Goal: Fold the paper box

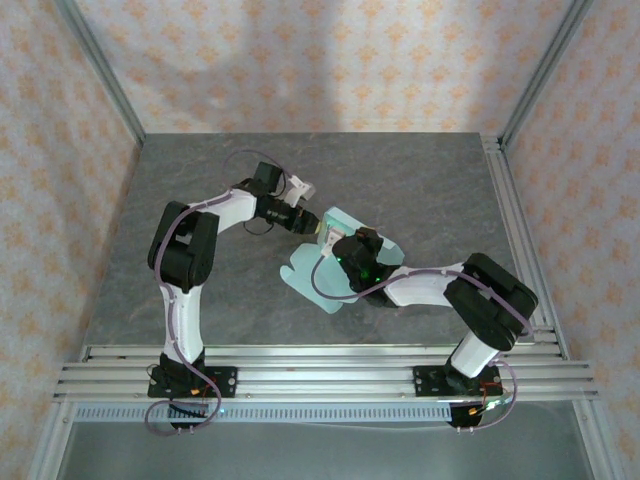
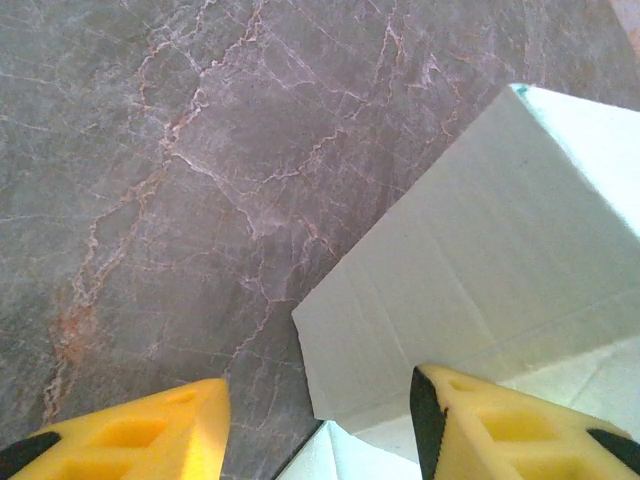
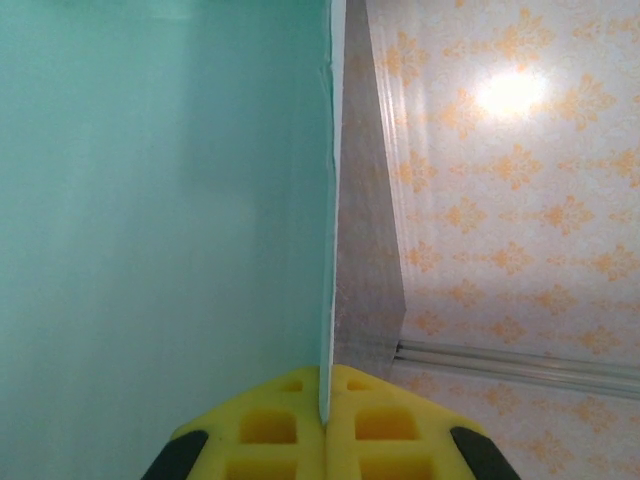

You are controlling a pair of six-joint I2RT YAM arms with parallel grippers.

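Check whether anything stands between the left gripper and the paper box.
Nothing visible does. In the left wrist view the left gripper is open right at the paper box, whose raised panel's corner lies between its fingers, with bare table beside it. The right gripper is shut on the box's edge.

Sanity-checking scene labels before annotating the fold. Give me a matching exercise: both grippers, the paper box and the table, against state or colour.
Column A
1. left gripper
2. right gripper
3. paper box
4. table

Column B
a. grey veined stone
b. jaws apart, above a corner of the card
c. pale mint card
d. jaws shut on a thin card edge

Pairs: 1-b, 2-d, 3-c, 4-a
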